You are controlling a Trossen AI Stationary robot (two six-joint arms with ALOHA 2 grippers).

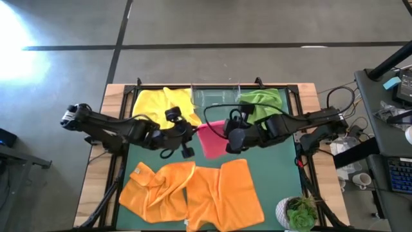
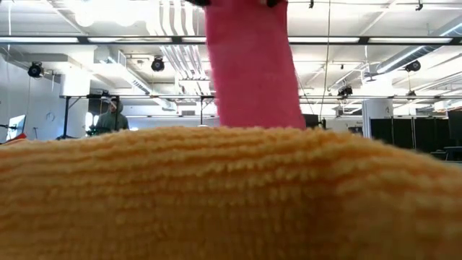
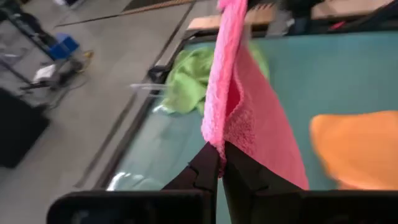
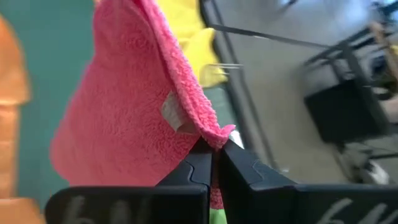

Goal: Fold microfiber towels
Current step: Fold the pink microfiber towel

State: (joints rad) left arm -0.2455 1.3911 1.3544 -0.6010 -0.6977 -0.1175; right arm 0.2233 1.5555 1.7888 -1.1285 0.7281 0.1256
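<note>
The left tool (image 3: 219, 163) is clenched on one edge of the pink towel (image 1: 211, 139), its two dark fingers (image 3: 202, 171) pinched together with the cloth rising out from between them. The right tool (image 4: 213, 160) is likewise clenched on the same towel, at an opposite edge, with a small pale label showing on the cloth just beside its fingers (image 4: 239, 168). In the high view the two tools meet over the middle of the worktop (image 1: 270, 183), the left one (image 1: 187, 132) coming from the left and the right one (image 1: 233, 136) from the right, with the pink towel hanging between them. In the low view that towel hangs as a narrow pink strip from above, its lower end hidden behind the orange cloth.

Two orange towels (image 1: 193, 193) lie crumpled and overlapping on the green mat at the near side, one of them filling the low view's foreground. The yellow towel (image 1: 164, 103) lies bunched at the far left of the worktop, and the green towel (image 1: 262, 103) at the far right. Between those two sits a clear tray (image 1: 212, 98). A small potted plant (image 1: 299, 212) stands at the near right corner. A person (image 2: 110, 115) stands far back in the room.
</note>
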